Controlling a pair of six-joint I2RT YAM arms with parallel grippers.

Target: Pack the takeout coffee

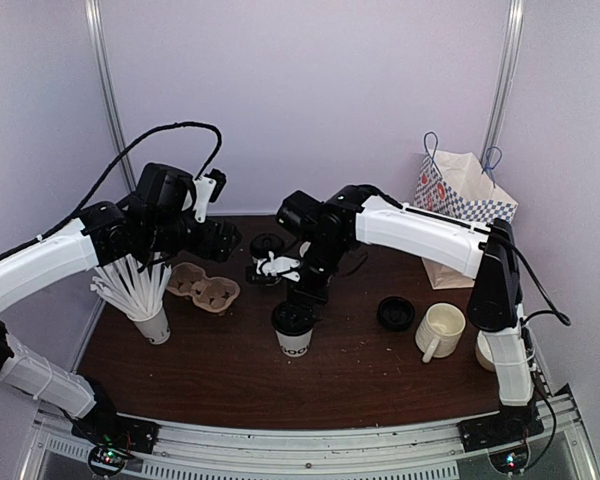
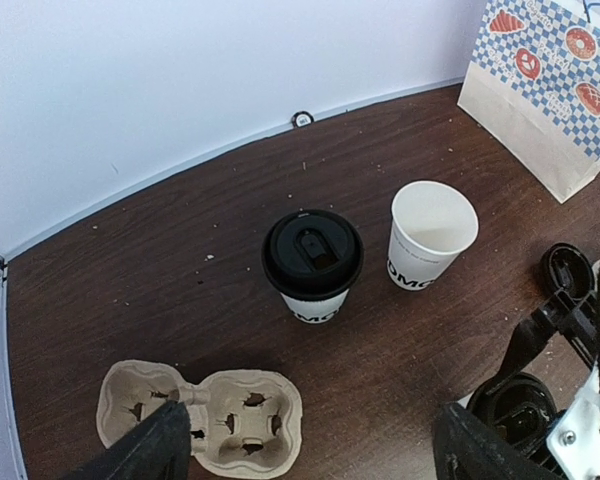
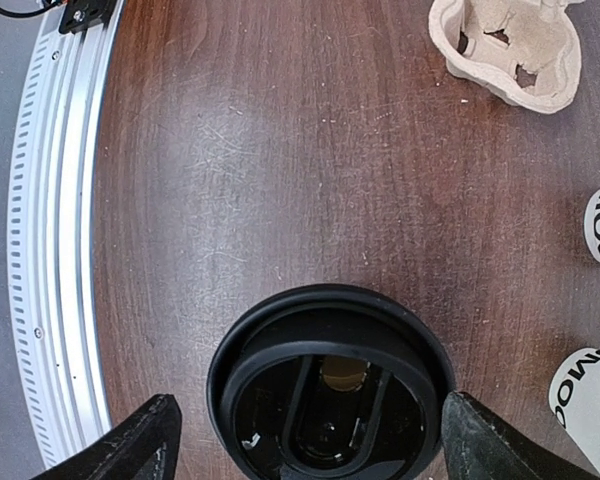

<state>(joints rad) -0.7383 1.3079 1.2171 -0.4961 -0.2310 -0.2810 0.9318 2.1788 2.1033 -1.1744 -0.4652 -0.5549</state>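
Note:
Three white "MOO" takeout coffee cups show. One with a black lid [image 1: 293, 320] stands mid-table, directly under my right gripper [image 1: 298, 300]. In the right wrist view its lid [image 3: 330, 385] sits between the spread fingers of the open right gripper [image 3: 310, 452]. A second lidded cup [image 2: 312, 262] and a lidless cup [image 2: 432, 232] stand further back. My left gripper [image 2: 315, 455] hangs open and holds nothing, above the table beside the cardboard carrier [image 2: 205, 420]. A loose black lid [image 1: 395, 313] lies to the right.
A cup of white straws [image 1: 150, 320] stands front left, by the carrier [image 1: 205, 290]. A cream mug [image 1: 440, 330] sits front right. A checked paper bag [image 1: 460, 200] stands at the back right. Walls close in the back and sides.

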